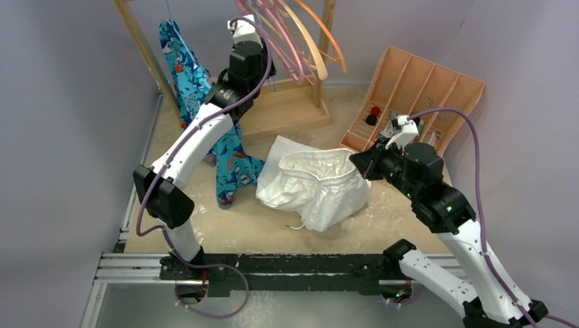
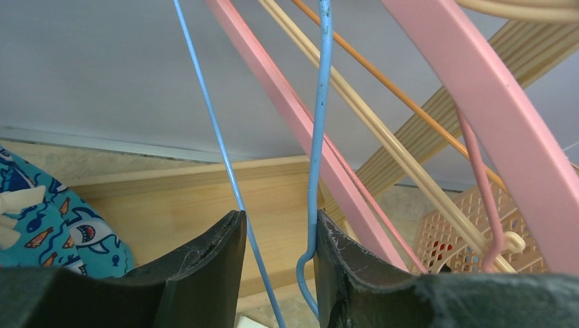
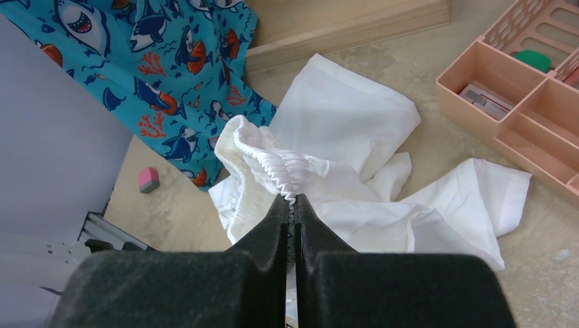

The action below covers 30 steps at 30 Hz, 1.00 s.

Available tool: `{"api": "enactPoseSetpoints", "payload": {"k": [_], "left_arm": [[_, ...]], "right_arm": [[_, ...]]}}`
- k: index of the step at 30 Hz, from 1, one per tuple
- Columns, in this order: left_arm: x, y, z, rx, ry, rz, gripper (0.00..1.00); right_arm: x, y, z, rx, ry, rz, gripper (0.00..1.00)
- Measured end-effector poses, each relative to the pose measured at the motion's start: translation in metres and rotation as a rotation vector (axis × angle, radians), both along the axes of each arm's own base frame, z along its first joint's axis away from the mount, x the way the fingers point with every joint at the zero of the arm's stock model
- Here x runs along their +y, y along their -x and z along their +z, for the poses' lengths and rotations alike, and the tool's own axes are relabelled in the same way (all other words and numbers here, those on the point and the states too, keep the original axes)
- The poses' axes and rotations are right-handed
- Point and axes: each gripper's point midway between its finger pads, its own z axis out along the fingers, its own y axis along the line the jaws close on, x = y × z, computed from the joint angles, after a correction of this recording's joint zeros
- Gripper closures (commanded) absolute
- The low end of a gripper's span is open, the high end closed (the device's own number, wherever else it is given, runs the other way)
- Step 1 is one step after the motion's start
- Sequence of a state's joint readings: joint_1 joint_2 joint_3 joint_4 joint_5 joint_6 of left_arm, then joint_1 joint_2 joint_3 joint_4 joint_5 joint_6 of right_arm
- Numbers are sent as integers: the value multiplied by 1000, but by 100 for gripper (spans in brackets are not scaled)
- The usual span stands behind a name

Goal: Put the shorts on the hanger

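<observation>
White, soft and rumpled, the shorts (image 1: pixel 317 184) lie heaped on the sandy-looking tabletop (image 1: pixel 273 229) between the two arms, one leg flat towards the wooden rack base (image 1: pixel 287 109), the gathered elastic waistband standing up in an open ring with a thin drawstring trailing at the near side. The right gripper (image 3: pixel 292 205) has its dark, foam-faced fingers pressed together on a crimped fold of that waistband, pinching it so the ruffled edge stands just above the fingertips.

Up at the rack, the left gripper (image 2: pixel 278 236) is raised among the hangers. Its matte black jaws stand partly spread, and the thin light-blue hanger (image 2: pixel 315 171) runs down between them: its slim wire bends into a small kink right against the inner face of the right-hand finger, while a second straight blue strand crosses close to the other finger. Whether the pads actually grip the wire I cannot tell.

Beside it hang broad, flat pink hangers (image 2: pixel 491 102), a cream one and a thin orange one, all smooth curved bars. A bright blue garment (image 1: pixel 198 102) printed with sharks hangs from the left of the rack and drapes onto the table. A peach plastic organiser tray (image 1: pixel 423 89), with perforated walls and long compartments, leans at the right. A small pink block (image 3: pixel 148 179) lies on the table near the shark fabric.
</observation>
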<state>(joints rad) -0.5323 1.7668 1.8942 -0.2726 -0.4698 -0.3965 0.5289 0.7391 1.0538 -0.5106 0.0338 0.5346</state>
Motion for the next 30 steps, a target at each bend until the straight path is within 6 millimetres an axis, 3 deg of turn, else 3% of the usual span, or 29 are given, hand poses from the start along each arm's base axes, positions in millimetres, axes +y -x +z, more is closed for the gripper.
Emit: {"api": "enactPoseSetpoints", "payload": {"k": [15,23,30], "left_arm": [[14,-1,2,-8,-61,59,73],[19,0,29,-58,-75,71,86],[23,-1,26,-55,-113,85,82]], "right_arm": [[0,0,-5,9,6,0,100],[0,-1,-5,9,10,1,100],[1,-2,-9,20,25,4,100]]}}
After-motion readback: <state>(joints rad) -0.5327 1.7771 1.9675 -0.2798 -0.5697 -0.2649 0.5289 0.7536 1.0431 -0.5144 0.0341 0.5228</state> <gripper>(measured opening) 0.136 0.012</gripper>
